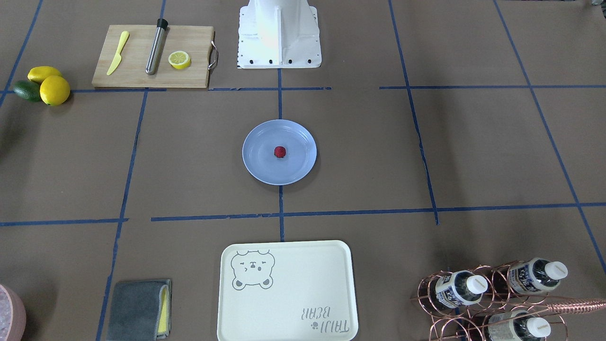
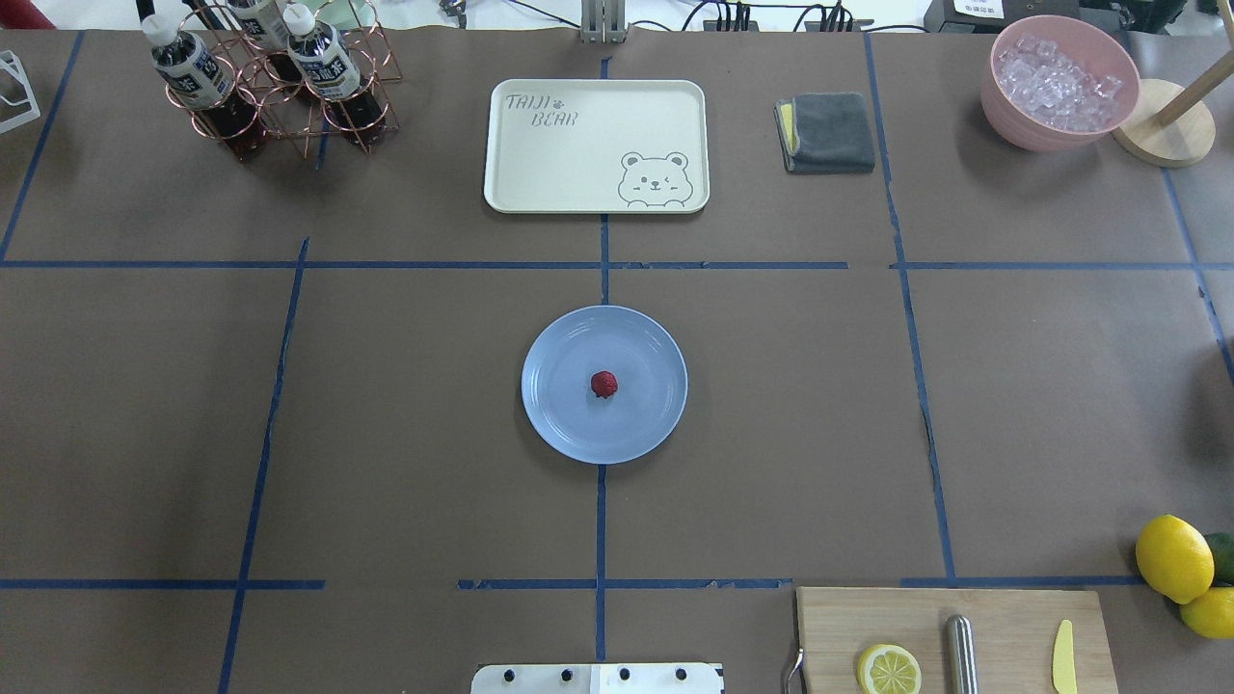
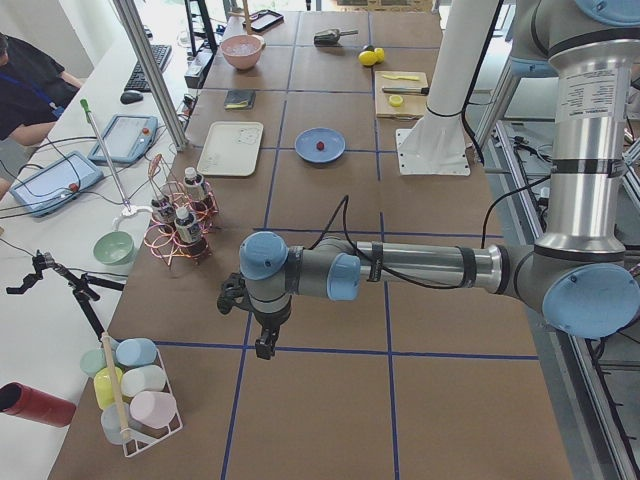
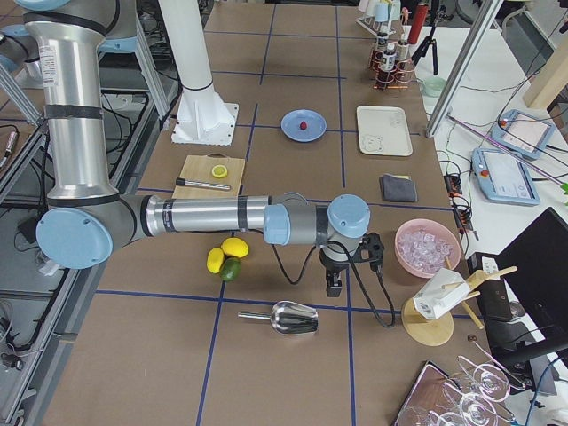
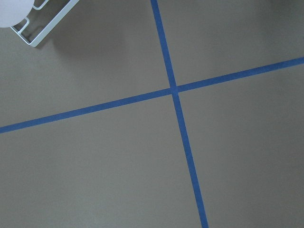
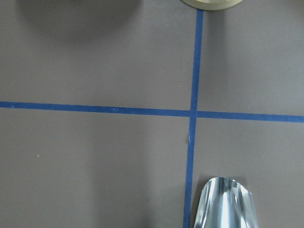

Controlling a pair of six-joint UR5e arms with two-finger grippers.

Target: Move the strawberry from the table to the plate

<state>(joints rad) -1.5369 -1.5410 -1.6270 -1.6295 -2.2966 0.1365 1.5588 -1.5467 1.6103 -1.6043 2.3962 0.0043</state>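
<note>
The small dark-red strawberry (image 2: 603,384) (image 1: 280,151) lies near the middle of the light-blue plate (image 2: 559,405) (image 1: 258,166), which sits at the table's (image 2: 434,434) centre. Both show small in the side views too, strawberry (image 3: 319,146) (image 4: 303,125) on plate (image 3: 306,150) (image 4: 291,130). Neither arm reaches into the overhead or front views. My left gripper (image 3: 262,347) hangs over the table's left end, far from the plate. My right gripper (image 4: 335,287) hangs over the right end, beside a metal scoop. I cannot tell whether either is open or shut.
A cream bear tray (image 2: 596,145), a grey cloth (image 2: 829,131), a pink ice bowl (image 2: 1059,81) and a copper bottle rack (image 2: 270,77) line the far side. A cutting board (image 2: 954,641) with lemon half, lemons (image 2: 1174,557) and a metal scoop (image 4: 293,318) lie at the right.
</note>
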